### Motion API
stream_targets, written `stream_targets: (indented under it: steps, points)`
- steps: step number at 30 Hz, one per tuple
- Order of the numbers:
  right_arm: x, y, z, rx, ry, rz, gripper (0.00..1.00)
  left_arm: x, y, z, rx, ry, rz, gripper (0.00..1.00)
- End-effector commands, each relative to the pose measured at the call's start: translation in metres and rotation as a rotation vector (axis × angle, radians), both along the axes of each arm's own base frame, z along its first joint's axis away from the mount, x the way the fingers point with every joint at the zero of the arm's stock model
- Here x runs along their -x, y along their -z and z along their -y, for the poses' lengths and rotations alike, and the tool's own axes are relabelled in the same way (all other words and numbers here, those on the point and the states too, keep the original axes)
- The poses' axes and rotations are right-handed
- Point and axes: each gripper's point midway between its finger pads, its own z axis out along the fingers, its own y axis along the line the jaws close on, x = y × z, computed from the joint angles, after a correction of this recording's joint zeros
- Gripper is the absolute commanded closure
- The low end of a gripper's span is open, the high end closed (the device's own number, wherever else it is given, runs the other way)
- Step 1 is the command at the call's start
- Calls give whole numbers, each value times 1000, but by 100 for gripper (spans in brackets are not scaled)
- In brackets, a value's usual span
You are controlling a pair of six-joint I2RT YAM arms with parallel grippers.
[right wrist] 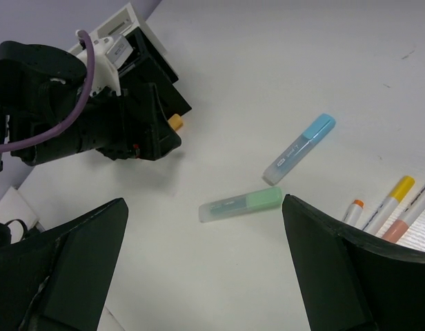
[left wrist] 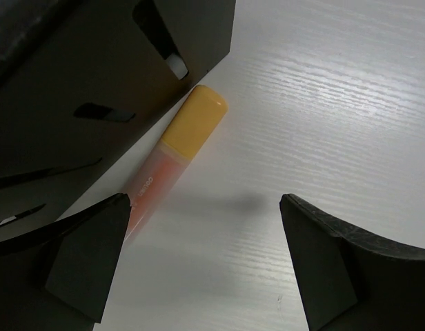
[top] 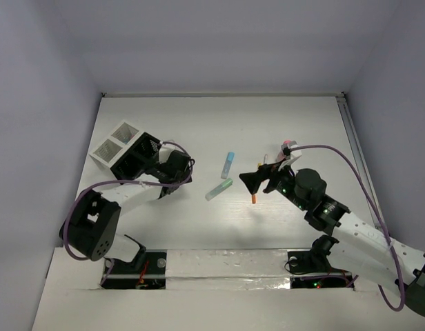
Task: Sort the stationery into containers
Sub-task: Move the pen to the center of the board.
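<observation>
An orange marker with a yellow cap [left wrist: 188,145] lies on the table against the wall of the black slotted organiser [left wrist: 74,76]. My left gripper [left wrist: 205,255] is open and empty just short of it, with the left finger [left wrist: 88,255] near the marker's end. In the top view the left gripper [top: 167,178] is beside the organiser [top: 133,162]. A green marker [right wrist: 240,204] and a blue marker [right wrist: 299,148] lie mid-table. My right gripper [right wrist: 205,265] is open and empty above the table, near the green marker. Thin white pens [right wrist: 388,203] lie at its right.
Two white mesh cups [top: 116,143] stand behind the organiser at the far left. A small pink thing [top: 287,144] shows beyond the right gripper [top: 257,181]; I cannot tell what it is. An orange pen tip [top: 254,198] pokes out under that gripper.
</observation>
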Motion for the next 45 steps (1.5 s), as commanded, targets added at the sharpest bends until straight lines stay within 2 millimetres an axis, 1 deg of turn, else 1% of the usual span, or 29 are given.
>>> stream_targets:
  steps: [1, 7, 10, 14, 17, 18, 20, 21, 22, 24, 25, 26, 27, 29, 30, 31, 33, 34, 35, 38, 39, 41, 42, 44, 45]
  points:
    - [0, -17, 1, -25, -10, 60, 1, -18, -15, 6, 3, -15, 61, 12]
    - [-1, -14, 0, -14, -10, 53, 1, -16, 6, 7, -14, -3, 11, 12]
    - [-2, -13, 0, -10, -8, 52, 1, -13, 8, 7, -3, 0, 12, 12]
    - [-3, -10, -2, -2, -9, 45, 1, -10, 5, 10, 24, 11, 21, 11]
    - [-5, -9, -3, 1, -8, 42, 1, -8, 4, 20, 90, 41, 26, 11]
    - [-5, -8, -4, 2, -8, 41, 1, -9, 2, 29, 129, 59, 34, 11]
    - [-6, -7, -4, 5, -5, 41, 1, -8, 3, 38, 161, 77, 33, 10]
    - [-7, -7, -4, 6, -5, 42, 1, -5, 3, 47, 183, 105, 29, 10]
    - [-7, -6, -4, 9, -6, 41, 1, -5, 1, 56, 202, 127, 37, 10]
    - [-7, -4, -5, 12, -7, 37, 1, -5, -3, 69, 234, 152, 42, 10]
    - [-8, -5, -6, 12, -9, 37, 1, -5, -10, 77, 235, 169, 52, 10]
    - [-8, -3, -7, 17, -12, 34, 1, -6, -16, 78, 232, 165, 69, 10]
    - [-8, -3, -7, 17, -15, 35, 1, -8, -20, 71, 201, 141, 83, 10]
    - [-8, -2, -8, 18, -18, 32, 1, -12, -35, 64, 180, 121, 124, 9]
    - [-8, -2, -9, 19, -21, 33, 1, -17, -41, 53, 126, 87, 155, 9]
    - [-8, -1, -9, 19, -21, 33, 1, -13, -39, 41, 70, 66, 135, 9]
    - [-8, -1, -9, 18, -21, 34, 1, -12, -40, 22, -17, 13, 141, 8]
    - [-8, -2, -9, 14, -23, 35, 1, -7, -35, 17, -36, 5, 120, 7]
    - [-7, -1, -9, 14, -23, 35, 1, -5, -32, 17, -33, 3, 112, 7]
    - [-6, -4, -8, 6, -24, 42, 1, -3, -24, 14, -28, -28, 105, 6]
    - [-5, -3, -7, 8, -24, 40, 1, -2, -17, 12, -46, -35, 90, 6]
    - [-4, -7, -6, -2, -25, 50, 1, -6, -13, 9, -57, -56, 86, 5]
    - [-3, -7, -5, -2, -27, 50, 2, -7, -7, 8, -80, -64, 75, 4]
    - [0, -10, -4, -13, -34, 60, 2, -12, -4, 5, -93, -93, 76, 4]
    - [1, -9, -4, -13, -34, 60, 2, -13, 1, 1, -121, -107, 68, 4]
